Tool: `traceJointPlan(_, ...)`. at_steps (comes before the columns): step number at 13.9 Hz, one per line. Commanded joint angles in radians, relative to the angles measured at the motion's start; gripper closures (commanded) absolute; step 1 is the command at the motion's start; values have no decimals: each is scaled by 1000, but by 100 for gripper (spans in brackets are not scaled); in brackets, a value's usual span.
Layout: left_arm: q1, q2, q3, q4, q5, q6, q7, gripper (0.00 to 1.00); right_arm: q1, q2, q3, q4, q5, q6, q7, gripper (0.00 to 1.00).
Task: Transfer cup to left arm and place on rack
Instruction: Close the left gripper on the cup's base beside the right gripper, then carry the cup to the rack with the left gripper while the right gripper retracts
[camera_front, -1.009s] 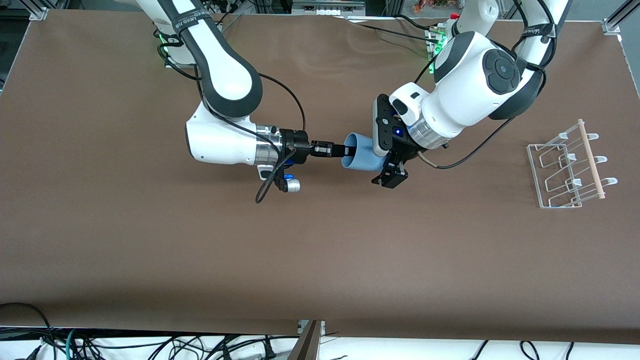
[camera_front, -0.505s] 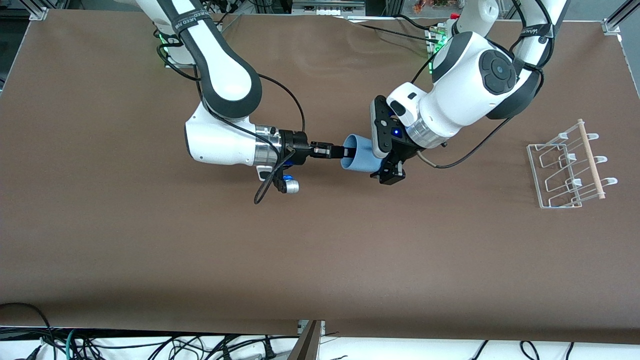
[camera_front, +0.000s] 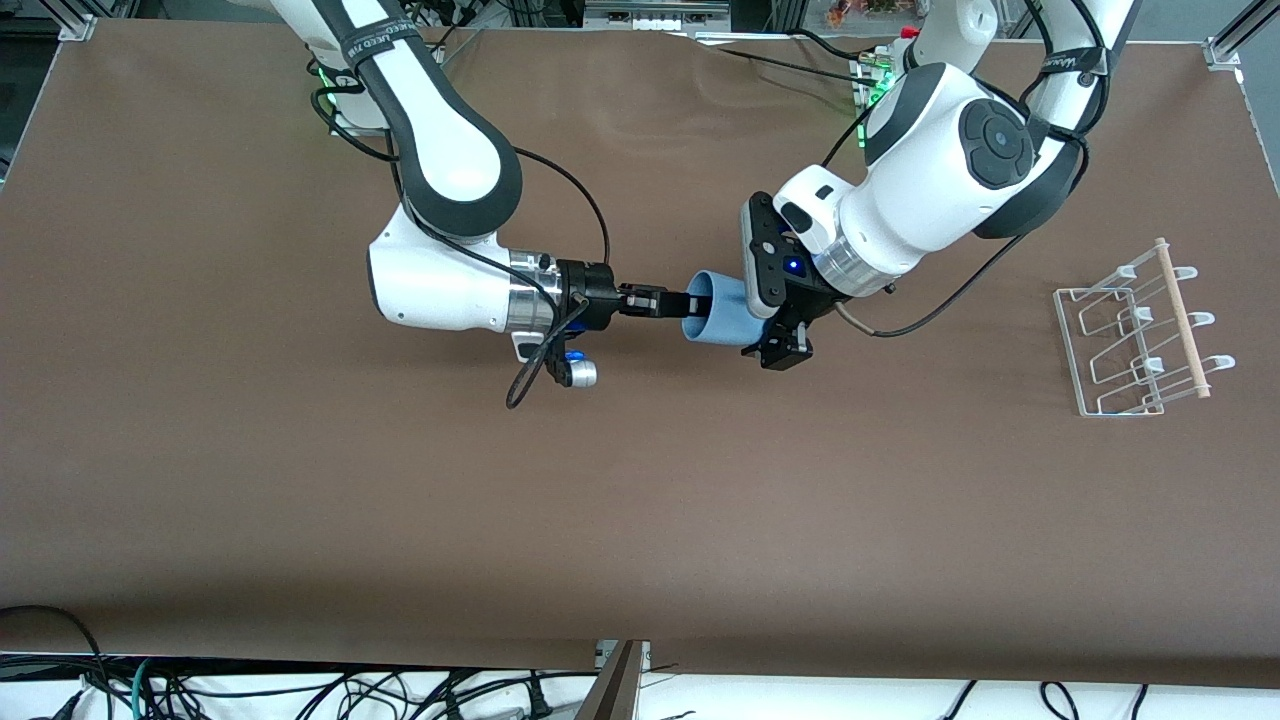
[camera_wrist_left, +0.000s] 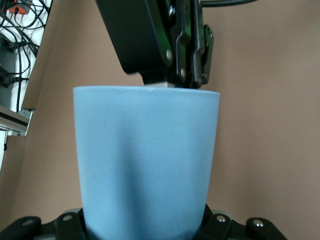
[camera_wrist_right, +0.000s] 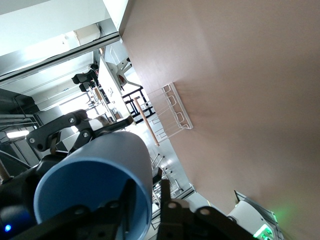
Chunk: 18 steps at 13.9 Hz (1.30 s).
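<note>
A: Cup (camera_front: 722, 315) position? 
B: Held on its side in the air over the table (camera_front: 300, 480), well apart from the rack (camera_front: 1135, 335), toward the right arm's end from it.

A: Left gripper (camera_front: 775, 330)? 
B: Clamped on the cup's base end — fingers spread across it.

A: Right gripper (camera_front: 690, 301)? 
B: At the cup's rim, one finger (camera_wrist_right: 131, 197) inside — opening to release it.
</note>
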Motion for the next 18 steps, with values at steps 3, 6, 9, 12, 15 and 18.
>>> traceJointPlan(3, 72, -22, 21, 25, 22, -126, 19, 100, -3, -23, -13, 7, 11, -14, -11, 0)
traceJointPlan(6, 99, -28, 123, 33, 25, -235, 96, 100, -6, -55, -30, -3, -125, -44, -7, 0)
traceJointPlan(9, 134, -28, 188, 56, 203, -350, 131, 100, -6, -82, -125, -8, -305, -247, -4, 0)
traceJointPlan(12, 203, -23, 191, 37, 473, -439, 133, 100, -6, -112, -255, -6, -603, -531, -11, 0)
traceJointPlan(15, 235, -20, 193, 31, 781, -549, 133, 100, -4, -155, -335, -13, -873, -697, -10, 0)
traceJointPlan(18, 253, -26, 191, -41, 1030, -692, 134, 100, -4, -211, -357, -13, -1227, -749, -40, 0)
